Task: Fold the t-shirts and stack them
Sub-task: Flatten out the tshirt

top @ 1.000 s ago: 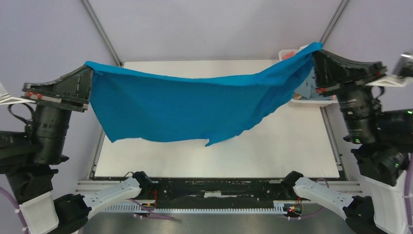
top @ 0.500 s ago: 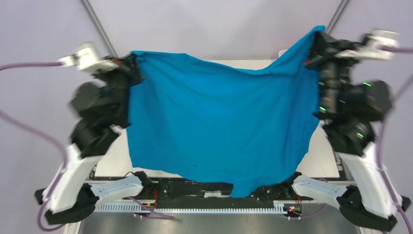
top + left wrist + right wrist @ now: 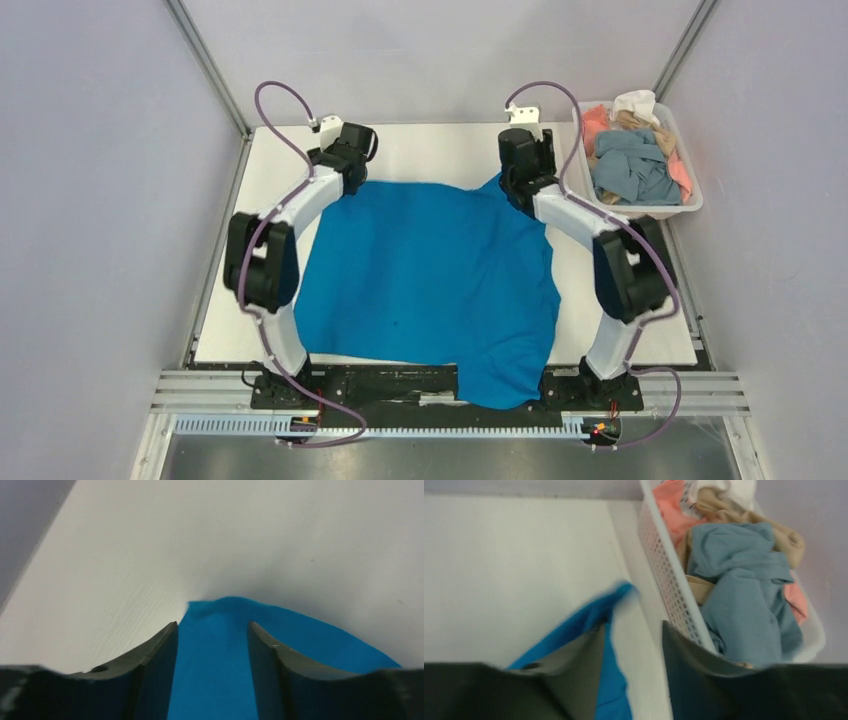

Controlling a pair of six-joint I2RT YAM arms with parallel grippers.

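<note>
The bright blue t-shirt [image 3: 425,275] lies spread flat on the white table [image 3: 440,150], one sleeve hanging over the near edge. My left gripper [image 3: 350,152] is at the shirt's far left corner. In the left wrist view it [image 3: 212,630] stands open, and the blue cloth [image 3: 225,625] lies loose between the fingers. My right gripper [image 3: 520,168] is at the far right corner. In the right wrist view it [image 3: 633,630] is open, with the blue corner [image 3: 599,612] beside its left finger. More t-shirts, grey-blue [image 3: 630,170], salmon pink [image 3: 597,122], tan [image 3: 645,122] and white [image 3: 635,101], are heaped in the tray.
The white plastic tray [image 3: 690,208] stands at the table's far right edge, close to my right gripper; its perforated wall [image 3: 664,575] shows in the right wrist view. Metal frame posts rise at the back corners. Both arms stretch along the shirt's sides.
Both arms swung the lifted blue shirt forward and down onto the table. Both grippers opened and let go of its far corners.
</note>
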